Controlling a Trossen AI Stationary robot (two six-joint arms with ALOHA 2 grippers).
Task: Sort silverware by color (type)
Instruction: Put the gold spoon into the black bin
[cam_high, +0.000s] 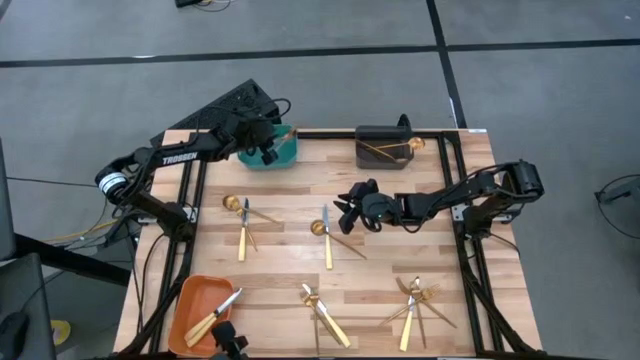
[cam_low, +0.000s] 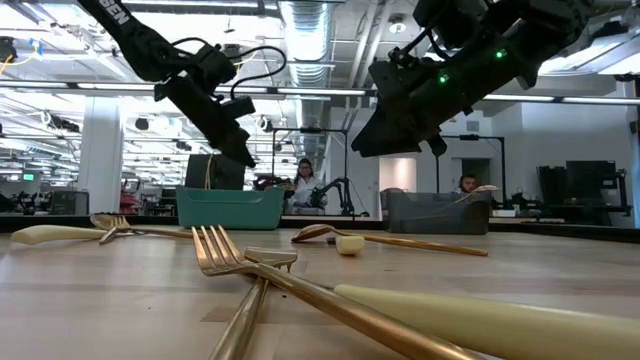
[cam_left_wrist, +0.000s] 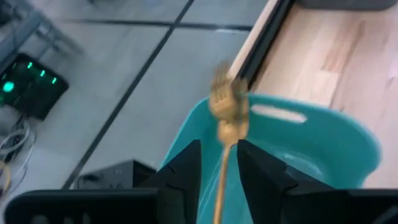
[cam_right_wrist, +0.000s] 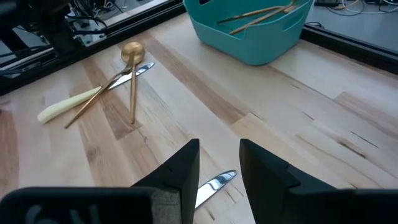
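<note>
The left gripper hangs over the teal bin at the table's far edge, towards the far-left corner. Its wrist view shows a gold fork standing upright between the two dark fingers, tines up, with the bin's opening right under it. Whether the fingers clamp the handle or have just let go cannot be told; the fork looks placed there so that it falls among the gold pieces already lying in this bin.

The right gripper hovers above the table's middle with its fingers part-way open and nothing between them. A knife with a shiny silver blade lies on the wood just beneath it, probably the next pick.

The sorting appears to go by type:
- the dark grey bin at the far edge holds a gold spoon;
- the orange bin at the near-left corner holds knives with pale cream handles.

Loose silverware lies in small crossed heaps on the pale wooden slats: one cluster left of the middle, one at the centre, two by the near edge. All the pieces are slim, polished and hard; the bins are smooth plastic with rounded corners and cut-out handles.
</note>
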